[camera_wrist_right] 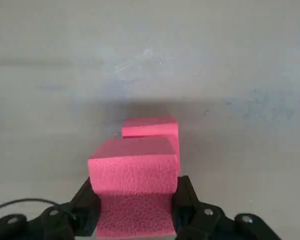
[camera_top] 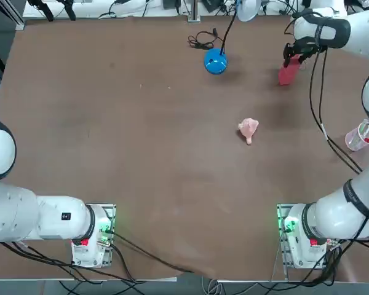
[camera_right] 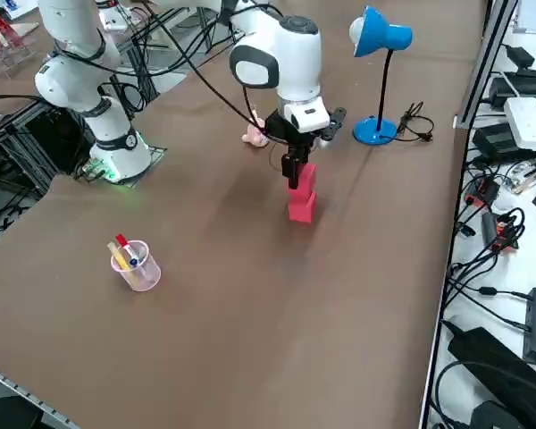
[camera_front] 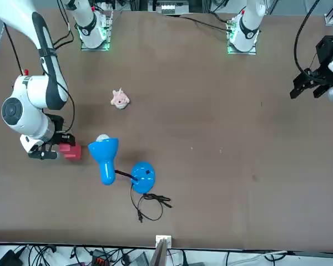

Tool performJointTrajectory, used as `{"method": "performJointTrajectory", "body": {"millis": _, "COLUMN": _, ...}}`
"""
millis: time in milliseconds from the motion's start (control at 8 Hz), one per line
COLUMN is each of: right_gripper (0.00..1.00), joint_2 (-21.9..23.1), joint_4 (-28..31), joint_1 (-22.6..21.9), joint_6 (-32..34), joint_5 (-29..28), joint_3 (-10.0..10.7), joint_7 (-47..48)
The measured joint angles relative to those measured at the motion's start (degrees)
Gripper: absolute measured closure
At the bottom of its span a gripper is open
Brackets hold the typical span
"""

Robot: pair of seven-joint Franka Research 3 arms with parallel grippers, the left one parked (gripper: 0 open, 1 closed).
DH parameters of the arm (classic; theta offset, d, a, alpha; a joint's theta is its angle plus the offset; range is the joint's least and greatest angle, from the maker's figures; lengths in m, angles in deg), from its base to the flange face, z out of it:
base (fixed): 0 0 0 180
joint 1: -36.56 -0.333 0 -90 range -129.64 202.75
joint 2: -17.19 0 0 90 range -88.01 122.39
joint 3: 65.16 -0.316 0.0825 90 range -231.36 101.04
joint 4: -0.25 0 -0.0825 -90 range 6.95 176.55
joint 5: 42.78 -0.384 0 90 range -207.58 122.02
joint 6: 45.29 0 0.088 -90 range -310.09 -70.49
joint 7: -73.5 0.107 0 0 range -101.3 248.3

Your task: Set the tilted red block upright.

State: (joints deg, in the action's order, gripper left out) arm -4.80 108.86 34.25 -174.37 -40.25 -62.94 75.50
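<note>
The red block stands at the far right of the table, to the right of the blue lamp base. My right gripper is shut on its upper end. In the right side view the red block looks close to upright, its lower end on or just at the tabletop, under the gripper. From the front, the red block sticks out beside the gripper. The wrist view shows the black fingers pressed on both sides of the red block.
A blue desk lamp with its cable stands left of the block; its head hangs close to the block. A pale pink lumpy object lies nearer mid-table. A clear cup of pens sits by the right edge.
</note>
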Motion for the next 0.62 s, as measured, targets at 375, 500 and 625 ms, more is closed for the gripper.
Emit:
{"method": "performJointTrajectory", "body": {"millis": 375, "right_gripper": 0.28, "joint_2": -0.09, "joint_4": 0.00, "joint_1": 0.00, "joint_6": 0.00, "joint_5": 0.09, "joint_3": 0.00, "joint_7": -2.96}}
{"method": "performJointTrajectory", "body": {"millis": 500, "right_gripper": 0.28, "joint_2": -0.26, "joint_4": -0.01, "joint_1": 0.06, "joint_6": -0.11, "joint_5": 0.09, "joint_3": 0.02, "joint_7": -4.53}}
{"method": "performJointTrajectory", "body": {"millis": 625, "right_gripper": 0.28, "joint_2": -0.53, "joint_4": 0.00, "joint_1": 0.16, "joint_6": -0.57, "joint_5": 0.09, "joint_3": 0.09, "joint_7": -5.16}}
